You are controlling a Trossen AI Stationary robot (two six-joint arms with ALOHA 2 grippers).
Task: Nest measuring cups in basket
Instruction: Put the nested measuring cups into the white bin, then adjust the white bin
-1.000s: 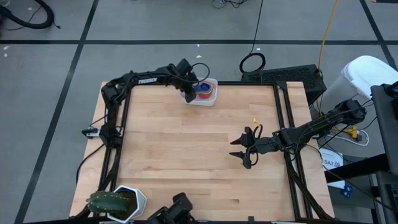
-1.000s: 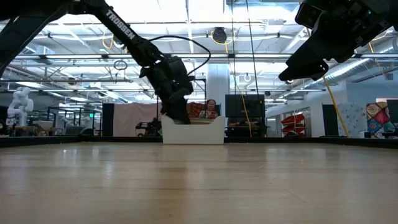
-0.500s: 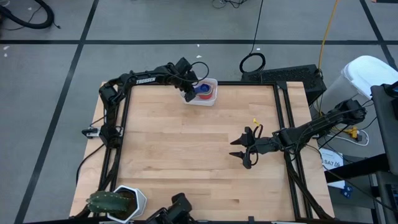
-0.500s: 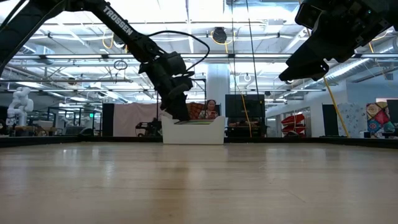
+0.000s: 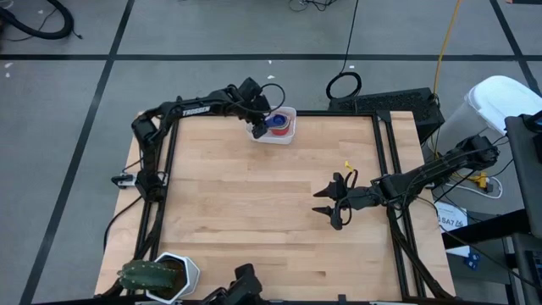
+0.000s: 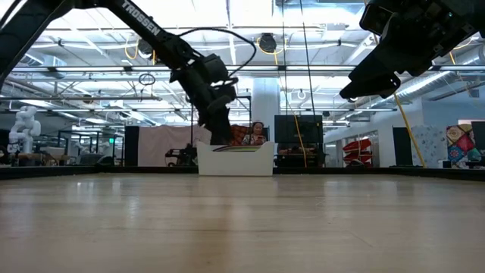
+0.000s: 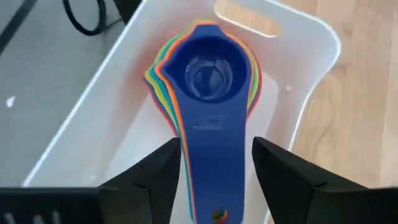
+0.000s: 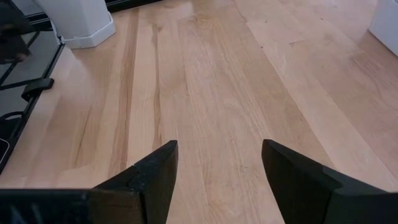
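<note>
Measuring cups (image 7: 208, 99) nested in the white basket (image 7: 311, 68), our left gripper (image 7: 214, 171) just above them.

We see the stack lying between and beyond our parted left fingers (image 7: 163, 177), blue cup on top, its handle running between them, nothing gripped. Our right gripper (image 5: 326, 207) hangs part open and empty, well apart from the basket, over bare wooden table (image 5: 254, 203).

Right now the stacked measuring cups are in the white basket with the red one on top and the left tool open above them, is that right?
Not quite: the top one of the measuring cups is dark blue, not red, as the left wrist view shows. They do sit stacked in the white basket, with the left tool open above them.
</note>
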